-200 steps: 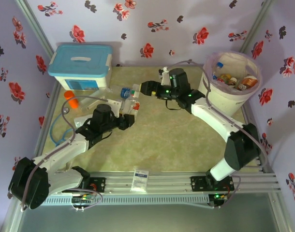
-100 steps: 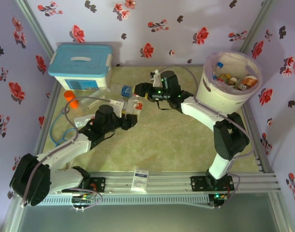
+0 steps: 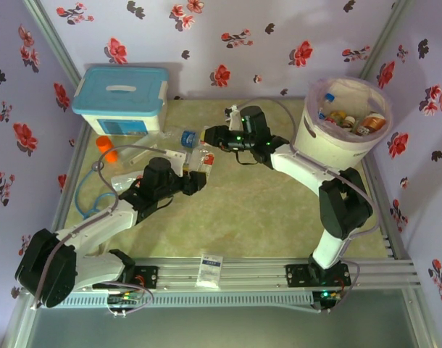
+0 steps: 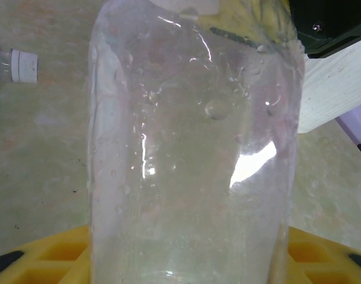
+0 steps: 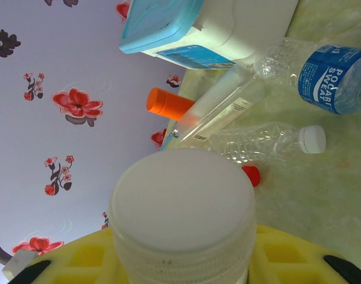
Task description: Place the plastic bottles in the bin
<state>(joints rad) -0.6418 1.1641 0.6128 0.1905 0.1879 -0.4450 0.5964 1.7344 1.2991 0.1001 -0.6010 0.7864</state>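
A clear plastic bottle (image 3: 202, 156) with a red label is held off the table between my two grippers. My left gripper (image 3: 197, 175) is shut on its body, which looms large in the left wrist view (image 4: 192, 154). My right gripper (image 3: 209, 136) is shut on the bottle's white cap (image 5: 183, 207), between the yellow pads (image 5: 80, 260). A blue-labelled bottle (image 5: 337, 77) and a crumpled clear bottle (image 5: 263, 142) with a white cap lie on the table behind. The round white bin (image 3: 335, 141) stands at the back right with several bottles (image 3: 351, 119) inside.
A white box with a light-blue lid (image 3: 121, 98) stands at the back left. An orange cylinder (image 3: 105, 147) and a long clear packet (image 5: 219, 115) lie in front of it. A small white packet (image 3: 210, 268) rests on the front rail.
My right gripper moved slightly at the bottle's cap end and shut on the cap. The left arm barely moved and kept its hold.
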